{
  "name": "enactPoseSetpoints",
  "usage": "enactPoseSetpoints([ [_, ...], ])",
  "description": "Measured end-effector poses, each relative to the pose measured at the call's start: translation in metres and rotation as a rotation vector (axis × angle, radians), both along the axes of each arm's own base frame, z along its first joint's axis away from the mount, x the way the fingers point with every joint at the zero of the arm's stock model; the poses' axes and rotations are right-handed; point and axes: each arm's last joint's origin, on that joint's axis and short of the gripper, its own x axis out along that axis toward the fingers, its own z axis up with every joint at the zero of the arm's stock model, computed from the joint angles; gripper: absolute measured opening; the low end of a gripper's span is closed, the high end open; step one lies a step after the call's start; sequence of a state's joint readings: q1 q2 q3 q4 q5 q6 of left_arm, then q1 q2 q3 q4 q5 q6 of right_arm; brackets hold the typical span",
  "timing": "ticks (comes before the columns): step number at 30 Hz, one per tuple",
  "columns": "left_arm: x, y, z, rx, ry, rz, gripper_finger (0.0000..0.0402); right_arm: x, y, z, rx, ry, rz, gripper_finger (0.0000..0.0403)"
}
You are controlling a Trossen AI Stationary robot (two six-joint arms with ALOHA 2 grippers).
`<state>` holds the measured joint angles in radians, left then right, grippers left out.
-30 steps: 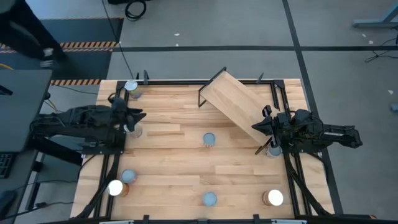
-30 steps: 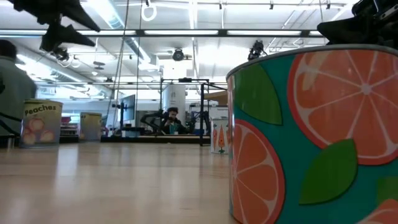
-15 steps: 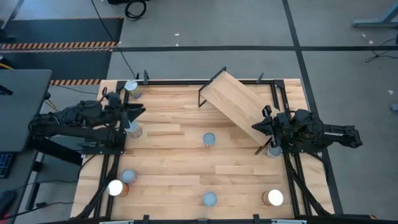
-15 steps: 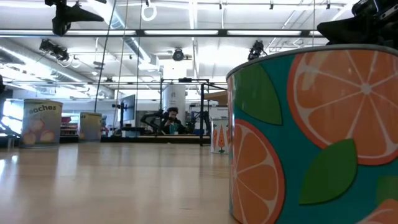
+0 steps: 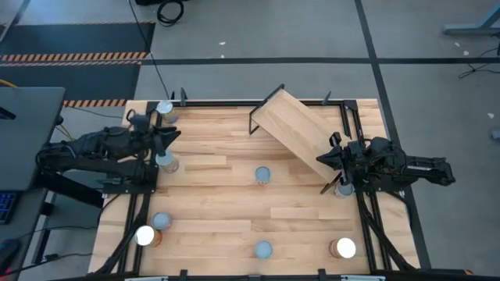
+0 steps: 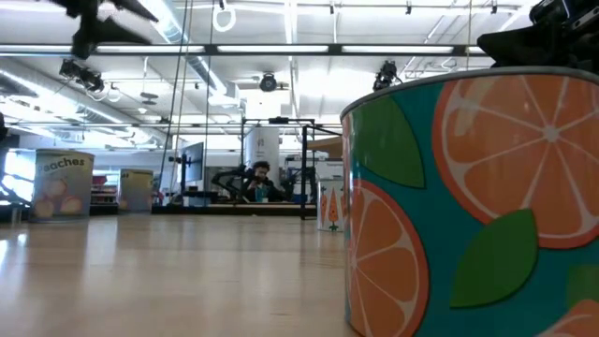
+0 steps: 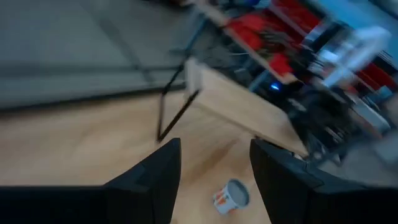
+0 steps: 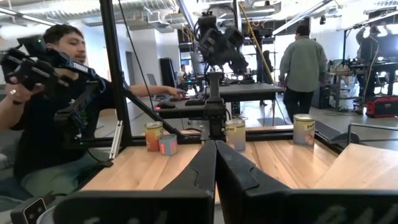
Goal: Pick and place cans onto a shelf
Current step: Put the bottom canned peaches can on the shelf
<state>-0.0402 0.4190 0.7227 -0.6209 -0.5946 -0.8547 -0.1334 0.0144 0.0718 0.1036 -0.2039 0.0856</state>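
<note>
Wood covers the whole surface point(image 5: 226, 195), and the shelf point(image 5: 293, 125), a tilted plank on a black wire frame, sits at its far edge carrying no cans. Eight cans stand scattered on the surface, lids on, so their contents cannot be seen. The left hand point(image 5: 166, 140) hovers half-open and empty above the can point(image 5: 166, 162) near the left edge; my judgement is that it should centre over the lid before descending. The right hand point(image 5: 322, 159), closed and empty, waits beside the shelf.
</note>
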Motion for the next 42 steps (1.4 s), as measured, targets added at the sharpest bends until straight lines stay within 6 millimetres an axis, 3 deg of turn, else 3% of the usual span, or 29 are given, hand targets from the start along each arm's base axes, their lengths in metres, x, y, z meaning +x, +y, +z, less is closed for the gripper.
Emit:
enactPoseSetpoints([
  [8, -0.012, 0.000, -0.031, -0.662, -0.096, 0.355, 0.0199, 0.000, 0.000, 0.000, 0.000, 0.001, 0.000, 0.0011],
  [20, 0.033, -0.005, -0.057, -0.914, 0.049, 0.602, 0.0200, 0.000, 0.000, 0.000, 0.000, 0.001, 0.000, 0.0011],
  [32, 0.018, -0.004, -0.063, -0.931, 0.139, 0.770, 0.0203, 0.000, 0.000, 0.000, 0.000, 0.001, 0.000, 0.0011],
  [36, 0.027, -0.001, -0.037, -0.861, 0.075, 0.709, 0.0203, 0.000, 0.000, 0.000, 0.000, 0.001, 0.000, 0.0011],
  [42, 0.051, 0.008, -0.006, -0.716, 0.229, 0.620, 0.0204, 0.000, 0.000, 0.000, 0.000, 0.001, 0.000, 0.0011],
])
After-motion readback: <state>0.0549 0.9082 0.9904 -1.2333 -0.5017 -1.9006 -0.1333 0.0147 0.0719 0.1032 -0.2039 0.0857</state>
